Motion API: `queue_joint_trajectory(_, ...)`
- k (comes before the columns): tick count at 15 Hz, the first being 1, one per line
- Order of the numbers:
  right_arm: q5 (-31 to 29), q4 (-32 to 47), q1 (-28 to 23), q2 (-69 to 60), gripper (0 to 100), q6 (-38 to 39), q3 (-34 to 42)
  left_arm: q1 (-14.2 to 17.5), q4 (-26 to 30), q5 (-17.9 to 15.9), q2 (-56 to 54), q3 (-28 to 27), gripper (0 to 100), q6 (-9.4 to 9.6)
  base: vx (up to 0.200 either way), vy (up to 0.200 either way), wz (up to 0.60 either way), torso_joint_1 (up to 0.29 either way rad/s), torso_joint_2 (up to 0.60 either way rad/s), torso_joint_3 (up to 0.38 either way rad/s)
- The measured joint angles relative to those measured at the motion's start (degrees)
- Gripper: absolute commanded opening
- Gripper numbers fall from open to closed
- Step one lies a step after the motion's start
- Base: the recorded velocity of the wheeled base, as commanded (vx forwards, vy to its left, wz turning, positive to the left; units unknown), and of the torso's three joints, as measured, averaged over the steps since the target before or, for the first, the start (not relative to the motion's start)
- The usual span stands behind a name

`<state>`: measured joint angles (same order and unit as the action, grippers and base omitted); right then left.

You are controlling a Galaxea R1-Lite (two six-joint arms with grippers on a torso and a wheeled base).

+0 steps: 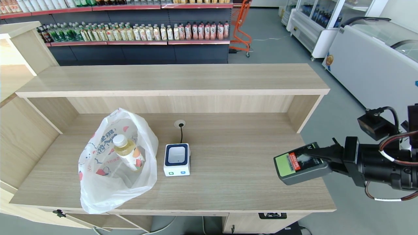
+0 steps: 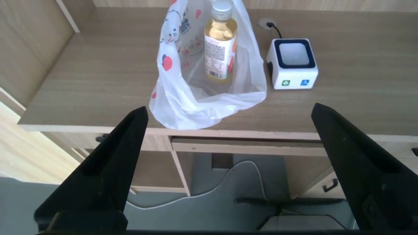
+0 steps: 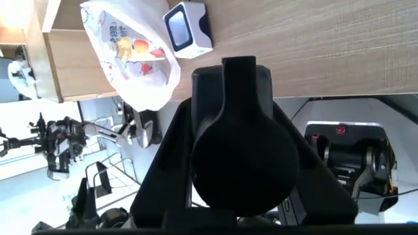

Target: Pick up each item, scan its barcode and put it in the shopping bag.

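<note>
Right end effector (image 1: 315, 156): closed on one end of a dark package (image 1: 289, 166) with a green and red label, held above the right end of the tabletop (image 1: 245, 169).
Left end effector (image 2: 228, 109): fingers spread wide, holding nothing, raised in front of the tabletop's near edge.
Scanner (image 1: 177, 159): mid-tabletop with its window facing up, well apart from the package.
Shopping bag (image 1: 98, 176): just beside the scanner, with a bottle (image 1: 129, 153) leaning inside it.
Scan risk: the label faces upward, so the barcode may miss the window unless the package is turned.
Grip risk: held by one end, the package could pivot or slip while being turned.
Bagging risk: the bag's limp rim could catch the package, or the package could knock the bottle.
</note>
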<state>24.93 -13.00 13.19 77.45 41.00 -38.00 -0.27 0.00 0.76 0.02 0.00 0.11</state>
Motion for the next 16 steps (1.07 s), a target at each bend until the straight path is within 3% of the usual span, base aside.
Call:
queue_joint_trajectory(11, -0.6, -0.1, 0.8, -0.2, 0, -0.6, -1.7, 0.0, 0.0, 0.0, 0.0, 0.0, 100, -0.16, 0.0, 0.182, 0.0, 0.004, 0.0, 0.002)
queue_joint_trajectory(16, -1.0, -0.3, 0.7, 5.0, 0, -10.2, -4.8, 0.0, 0.0, 0.0, 0.0, 0.0, 100, 0.13, 0.0, 0.2, 0.0, 0.006, 0.0, 0.004)
